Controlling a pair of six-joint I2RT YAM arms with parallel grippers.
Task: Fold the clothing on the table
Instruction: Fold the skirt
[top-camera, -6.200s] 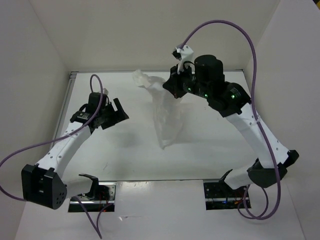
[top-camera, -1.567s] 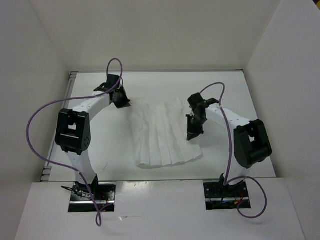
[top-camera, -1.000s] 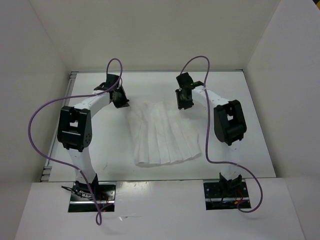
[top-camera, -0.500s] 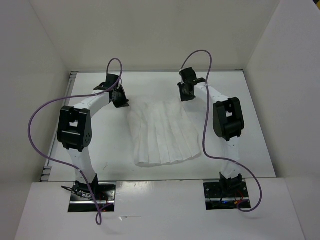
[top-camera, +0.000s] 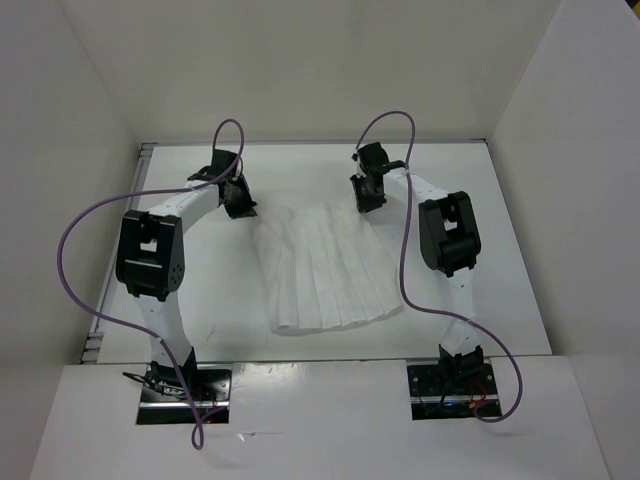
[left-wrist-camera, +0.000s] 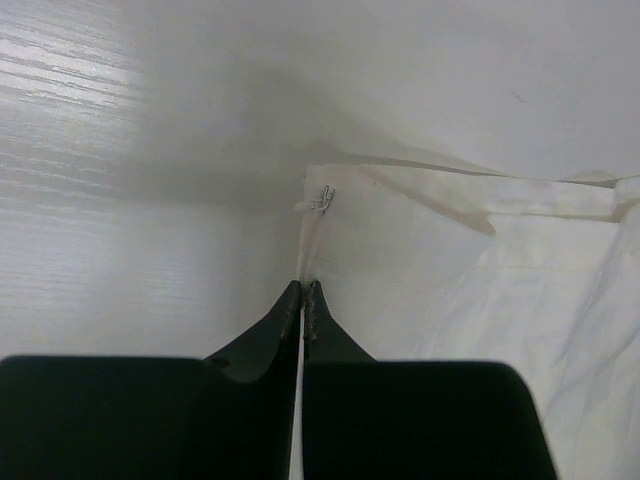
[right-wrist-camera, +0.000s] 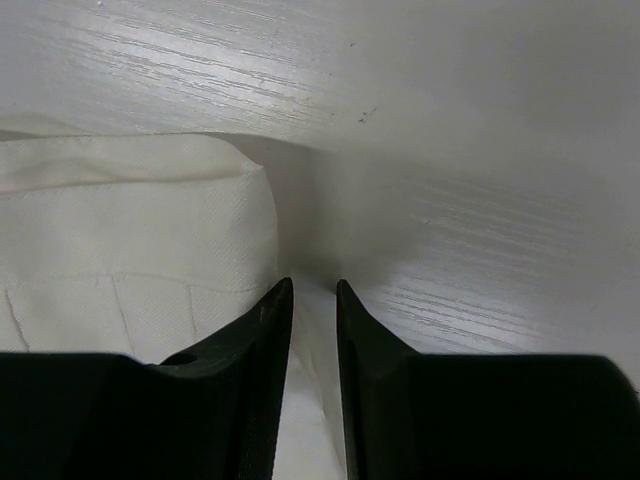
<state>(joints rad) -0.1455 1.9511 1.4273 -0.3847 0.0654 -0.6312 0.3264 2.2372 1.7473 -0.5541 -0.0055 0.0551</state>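
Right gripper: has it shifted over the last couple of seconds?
Yes. The right gripper moved toward the table's far rim, from the clothing's right side to its far right corner.

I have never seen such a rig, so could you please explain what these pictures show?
These are two robot arms bolted at the near edge of a table, each ending in a two-finger claw. The wide picture is from a fixed camera above and behind them; the other two are from cameras on the wrists, the black shapes being that arm's own fingers. A white pleated garment lies spread flat on the table. The left claw is pinched shut on one far corner of it. The right claw sits at the other far corner, jaws slightly apart with fabric between them.
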